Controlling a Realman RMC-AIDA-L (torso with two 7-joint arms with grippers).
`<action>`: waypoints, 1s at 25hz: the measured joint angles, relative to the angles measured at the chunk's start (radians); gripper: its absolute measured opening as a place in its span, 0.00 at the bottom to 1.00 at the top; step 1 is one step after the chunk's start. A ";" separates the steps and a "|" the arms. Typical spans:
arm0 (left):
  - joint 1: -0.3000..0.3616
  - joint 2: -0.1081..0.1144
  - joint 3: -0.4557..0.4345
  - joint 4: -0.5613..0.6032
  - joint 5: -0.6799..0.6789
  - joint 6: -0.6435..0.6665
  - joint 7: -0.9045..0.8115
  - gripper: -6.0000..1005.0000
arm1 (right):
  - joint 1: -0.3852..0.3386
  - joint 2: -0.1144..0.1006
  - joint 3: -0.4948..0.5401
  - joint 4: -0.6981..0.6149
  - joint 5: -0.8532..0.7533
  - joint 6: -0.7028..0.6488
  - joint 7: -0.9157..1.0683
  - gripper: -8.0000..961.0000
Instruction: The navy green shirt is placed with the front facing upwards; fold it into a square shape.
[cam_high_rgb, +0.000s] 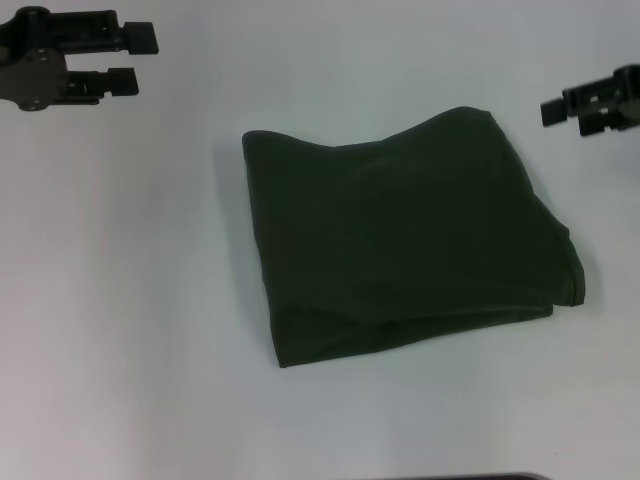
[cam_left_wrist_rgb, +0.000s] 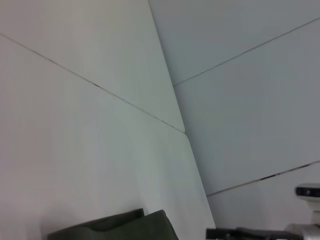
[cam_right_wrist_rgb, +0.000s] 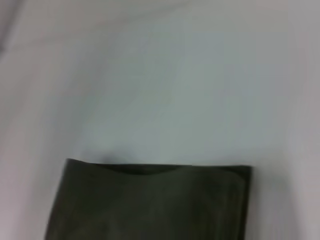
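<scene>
A plain white table (cam_high_rgb: 120, 300) fills the head view, its surface smooth and evenly lit. In the left wrist view, thin dark seams (cam_left_wrist_rgb: 90, 82) run across pale panels, and one panel's rounded corner (cam_left_wrist_rgb: 183, 129) overlaps the others. At that view's lower edge a white rounded fixture (cam_left_wrist_rgb: 310, 192) shows partly, too cut off to identify.

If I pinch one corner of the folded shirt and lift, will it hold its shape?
Probably not. The navy green shirt is soft layered cloth with wavy edges, so it would likely droop and unfold. On the smooth white table a push would probably slide it, perhaps bunching it.
</scene>
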 joint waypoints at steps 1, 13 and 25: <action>-0.002 0.000 0.000 0.000 0.000 -0.001 -0.001 0.76 | -0.001 0.006 -0.001 0.000 -0.010 0.008 0.004 0.87; 0.005 0.021 0.006 0.002 0.012 0.006 -0.007 0.75 | 0.019 0.044 -0.010 0.025 -0.007 -0.071 -0.009 0.89; 0.026 0.063 0.030 0.008 0.009 0.145 0.048 0.51 | 0.010 -0.003 -0.010 0.059 0.193 -0.229 -0.125 0.78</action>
